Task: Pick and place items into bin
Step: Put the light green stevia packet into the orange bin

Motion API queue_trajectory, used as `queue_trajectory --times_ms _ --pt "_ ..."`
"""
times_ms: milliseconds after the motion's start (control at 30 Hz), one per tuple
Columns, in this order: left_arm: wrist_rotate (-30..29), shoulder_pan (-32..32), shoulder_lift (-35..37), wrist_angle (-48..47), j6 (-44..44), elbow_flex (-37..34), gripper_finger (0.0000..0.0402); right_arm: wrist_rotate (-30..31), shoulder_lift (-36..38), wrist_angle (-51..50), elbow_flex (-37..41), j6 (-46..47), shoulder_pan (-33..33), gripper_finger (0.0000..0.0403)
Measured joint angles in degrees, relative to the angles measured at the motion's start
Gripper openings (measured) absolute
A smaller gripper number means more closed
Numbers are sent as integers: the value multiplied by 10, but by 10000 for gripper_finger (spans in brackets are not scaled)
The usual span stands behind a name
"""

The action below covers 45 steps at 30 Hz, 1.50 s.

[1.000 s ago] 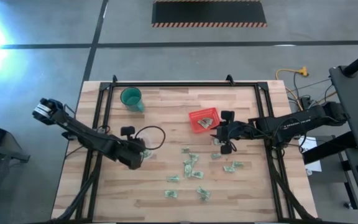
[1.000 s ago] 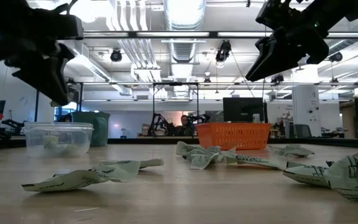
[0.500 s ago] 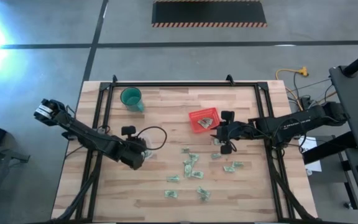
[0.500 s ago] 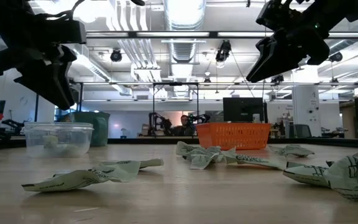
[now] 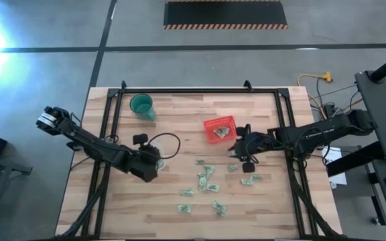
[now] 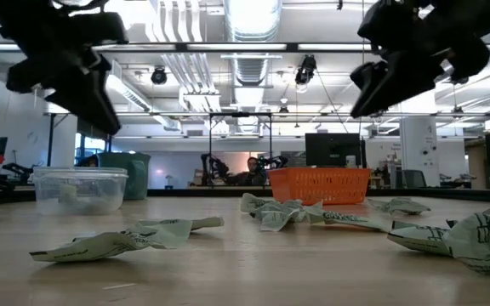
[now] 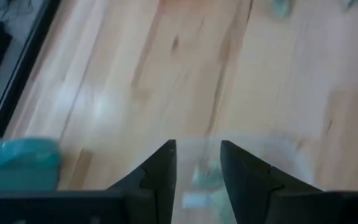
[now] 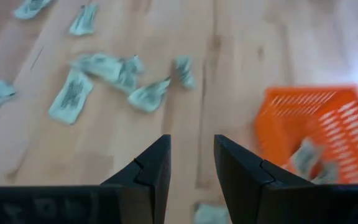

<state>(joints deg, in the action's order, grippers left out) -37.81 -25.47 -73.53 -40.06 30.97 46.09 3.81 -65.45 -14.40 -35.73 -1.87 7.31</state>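
High view: the left tool (image 5: pixel 154 161) sits over the clear round container (image 5: pixel 163 148) on the left half of the worktop (image 5: pixel 179 120), having shifted slightly toward the middle over the last second. The right tool (image 5: pixel 241 152) has swung from beside the red bin (image 5: pixel 219 128) toward the scattered items (image 5: pixel 206 181). The bin already holds a couple of pieces; most items lie loose between the arms and toward the near edge. The teal cup (image 5: pixel 141 106) stands apart at the far left.

Low view: both tools hang above the worktop, clear of the crumpled items (image 6: pixel 126 240). The bin (image 6: pixel 318 184) stands at the back, the clear container (image 6: pixel 79 189) at the left with a pale piece inside it.

Left wrist view: the left tool's fingers (image 7: pixel 160 171) are now parted with nothing between them, having just opened above the container; a piece seems to lie below, so this looks like a release into the wrong vessel.

Right wrist view: the right tool's fingers (image 8: pixel 157 165) stand apart and empty, facing items (image 8: pixel 73 93) with the bin (image 8: pixel 316 124) alongside. Its next pick looks about to begin.
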Motion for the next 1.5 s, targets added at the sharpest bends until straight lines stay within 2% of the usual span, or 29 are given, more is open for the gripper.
queue_trajectory --times_ms 233,433,1000,1200,1500 --pt "0 0 1 115 -103 0 108 -8 0 -2 44 53 42 111" --pt "-1 0 2 120 -107 11 108 -7 0 43 91 83 71 111" --pt "1 0 2 126 -108 9 108 -8 0 200 166 90 72 112" --pt "1 0 2 126 -107 9 108 -5 0 216 181 85 72 112" --pt "2 0 2 128 -107 9 108 7 -75 260 174 53 70 112"
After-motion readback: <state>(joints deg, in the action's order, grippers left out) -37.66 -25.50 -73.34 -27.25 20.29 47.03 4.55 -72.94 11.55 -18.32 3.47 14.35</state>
